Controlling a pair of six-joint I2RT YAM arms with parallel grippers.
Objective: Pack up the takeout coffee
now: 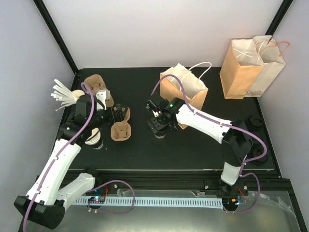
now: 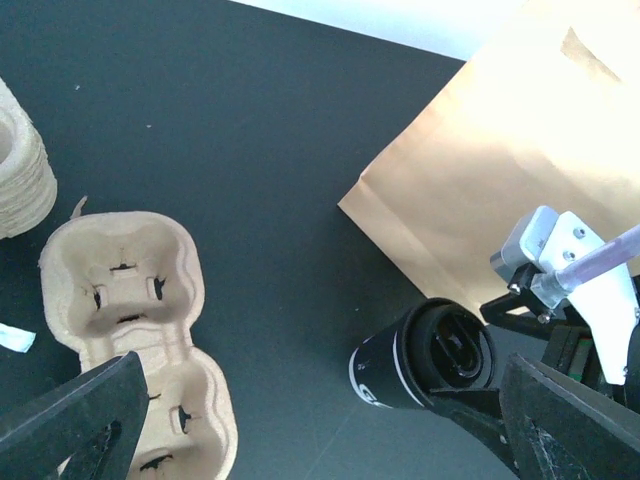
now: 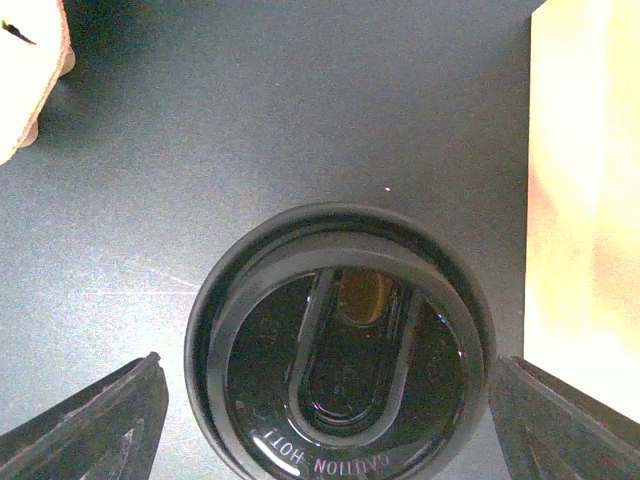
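Landmark: we take the open paper bag [image 1: 186, 89] with white handles, standing at the middle back of the black table [image 1: 145, 150], as our reference for every place below.
Takeout coffee: the takeout coffee [image 1: 160, 134] stands upright on the table just off the bag's front-left corner, near it but apart. We see its black lid [image 3: 340, 350] face up, with raised "CAUTION HOT" lettering.
Right gripper: the right gripper [image 1: 158, 124] hangs directly over the coffee, at that same corner of the bag. Its jaws are spread wide, one finger [image 3: 100, 430] on each side of the lid, with bare table showing between finger and rim. It pinches nothing.
Left gripper: the left gripper [image 1: 117, 115] is well to the left of the bag, over one end of the cup carrier. Its jaws are likewise spread wide and hold nothing.
Cup carrier: a two-pocket pulp cup carrier [image 1: 120, 126] lies flat to the left of the bag, beyond the coffee, pockets facing up.
Carrier stack: a stack of carriers [image 1: 95, 86] sits far left of the bag, toward the back edge.
Cups: a stack of cups [image 1: 95, 139] stands far left of the bag, partly hidden by the left arm.
Sticks: a fan of white sticks [image 1: 63, 94] lies farthest left of the bag.
Second bag: a second paper bag [image 1: 248, 67] stands to the right of our bag, well apart.
Loose lids: black loose lids [image 1: 254, 122] lie to the right of the bag, hard to make out against the table.
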